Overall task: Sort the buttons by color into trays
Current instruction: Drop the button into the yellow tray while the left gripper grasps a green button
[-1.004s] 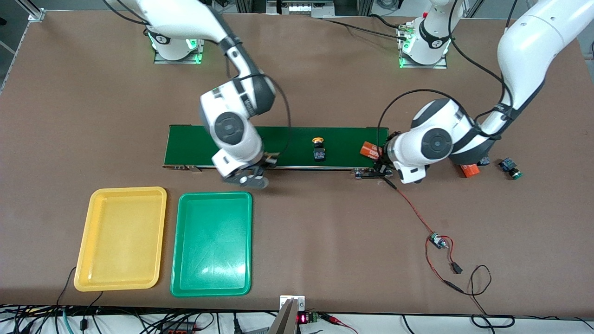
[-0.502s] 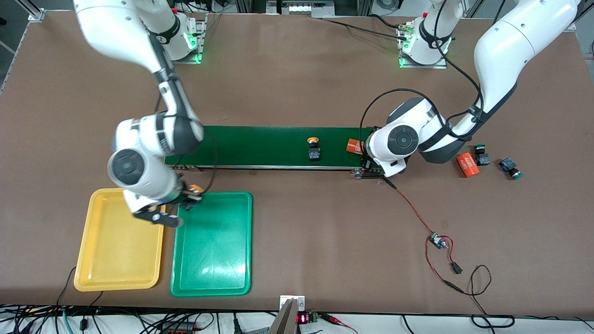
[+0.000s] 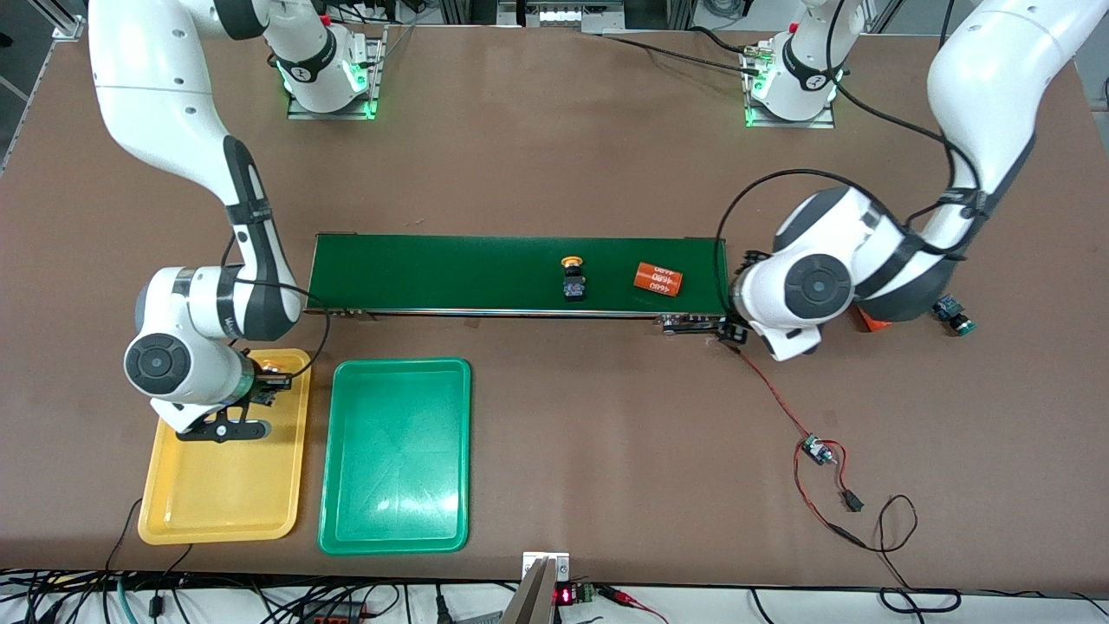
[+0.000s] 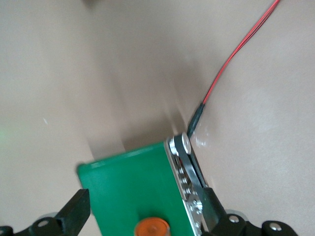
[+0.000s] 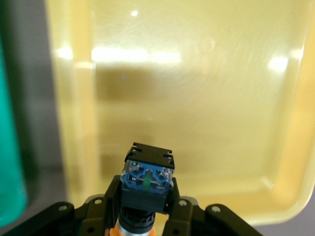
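Front view: right pincer (image 3: 260, 386) over the yellow tray (image 3: 227, 485), at the tray end closest to the conveyor belt (image 3: 433, 273), clenched on a button whose orange cap barely shows. Green tray (image 3: 397, 511) sits just beside the yellow one, toward the left arm's end of the desk (image 3: 554, 156). A second yellow-capped button (image 3: 573, 282) stands on the belt, dark blocky body, cap end pointing toward the robot bases, long axis across the belt. Orange cylinder (image 3: 657, 278) with white print lies on its side on the belt near it. Left pincer (image 3: 736, 328) is at the belt's end by the motor bracket. Green-capped button (image 3: 953, 315) lies on the desk past the left arm, long axis diagonal, cap toward the camera

Left wrist view: left pincer (image 4: 142, 216) released, fingers spread wide over the belt's end (image 4: 133, 191), nothing between them; orange cylinder (image 4: 152, 228) just ahead on the belt

Right wrist view: right pincer (image 5: 142, 216) grasping the held button (image 5: 147, 174) around its neck; blue terminal face aims out from the pincer, orange cap back toward the wrist, long axis along the fingers; yellow tray (image 5: 197, 123) fills the view beneath
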You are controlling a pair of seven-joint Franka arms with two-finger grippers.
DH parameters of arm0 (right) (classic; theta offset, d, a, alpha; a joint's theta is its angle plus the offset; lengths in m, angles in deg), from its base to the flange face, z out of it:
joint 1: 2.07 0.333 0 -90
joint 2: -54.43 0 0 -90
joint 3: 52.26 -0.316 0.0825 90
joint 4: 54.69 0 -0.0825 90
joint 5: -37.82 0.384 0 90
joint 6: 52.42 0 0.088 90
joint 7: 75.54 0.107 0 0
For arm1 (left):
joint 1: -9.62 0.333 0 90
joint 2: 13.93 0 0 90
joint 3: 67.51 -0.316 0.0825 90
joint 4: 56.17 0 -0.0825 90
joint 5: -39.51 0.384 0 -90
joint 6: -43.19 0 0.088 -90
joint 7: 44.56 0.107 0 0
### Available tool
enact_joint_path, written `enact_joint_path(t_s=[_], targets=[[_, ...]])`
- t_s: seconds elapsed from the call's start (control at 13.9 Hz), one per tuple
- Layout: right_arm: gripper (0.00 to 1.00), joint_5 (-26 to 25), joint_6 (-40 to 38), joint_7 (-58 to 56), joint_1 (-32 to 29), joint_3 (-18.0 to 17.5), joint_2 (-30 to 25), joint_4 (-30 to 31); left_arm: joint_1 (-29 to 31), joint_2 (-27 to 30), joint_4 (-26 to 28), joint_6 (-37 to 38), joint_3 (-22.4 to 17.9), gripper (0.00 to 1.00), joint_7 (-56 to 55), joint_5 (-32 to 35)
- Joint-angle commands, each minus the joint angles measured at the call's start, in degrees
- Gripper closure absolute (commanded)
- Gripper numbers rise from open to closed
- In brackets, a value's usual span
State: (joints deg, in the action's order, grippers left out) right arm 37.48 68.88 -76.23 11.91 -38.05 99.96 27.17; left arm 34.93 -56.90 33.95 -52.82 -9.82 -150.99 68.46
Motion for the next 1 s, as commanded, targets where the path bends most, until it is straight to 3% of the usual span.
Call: enact_joint_path(t_s=[0.0,0.14,0.22,0.29,0.36,0.5,0.57,0.93], targets=[[1.00,-0.89,3.23,-6.05,-2.29,-0.58,1.49,-0.83,1.76,0.26,-3.01,3.98,-1.18,0.00,14.09,3.03],[1.00,-0.45,8.48,-10.62,-3.25,-0.58,2.98,-0.65,4.66,0.26,-3.36,3.90,-1.18,0.00,24.11,3.66],[0.86,-0.45,11.12,-12.30,-3.95,-0.67,3.33,-0.30,6.15,0.09,-3.71,3.81,-1.27,0.00,29.03,3.57],[0.39,-0.36,11.50,-11.88,-3.87,-0.76,3.42,-0.30,7.12,0.09,-3.98,3.64,-1.36,0.00,33.35,3.66],[0.00,-0.36,11.42,-11.79,-3.79,-0.85,3.42,-0.30,8.00,0.00,-4.16,3.55,-1.97,0.00,37.48,3.40],[0.00,-0.18,10.02,-10.65,-3.17,-1.63,2.81,-0.30,5.92,2.26,-4.07,2.94,-7.13,0.00,45.12,2.78],[0.00,0.95,6.62,-6.47,-2.21,-2.42,1.76,-0.56,3.03,5.59,-3.46,0.67,-12.99,0.00,52.04,2.08],[0.00,1.40,-0.09,2.26,2.88,-2.61,-2.55,-0.56,2.30,10.71,-1.00,-2.07,-24.98,0.00,78.62,1.20]])
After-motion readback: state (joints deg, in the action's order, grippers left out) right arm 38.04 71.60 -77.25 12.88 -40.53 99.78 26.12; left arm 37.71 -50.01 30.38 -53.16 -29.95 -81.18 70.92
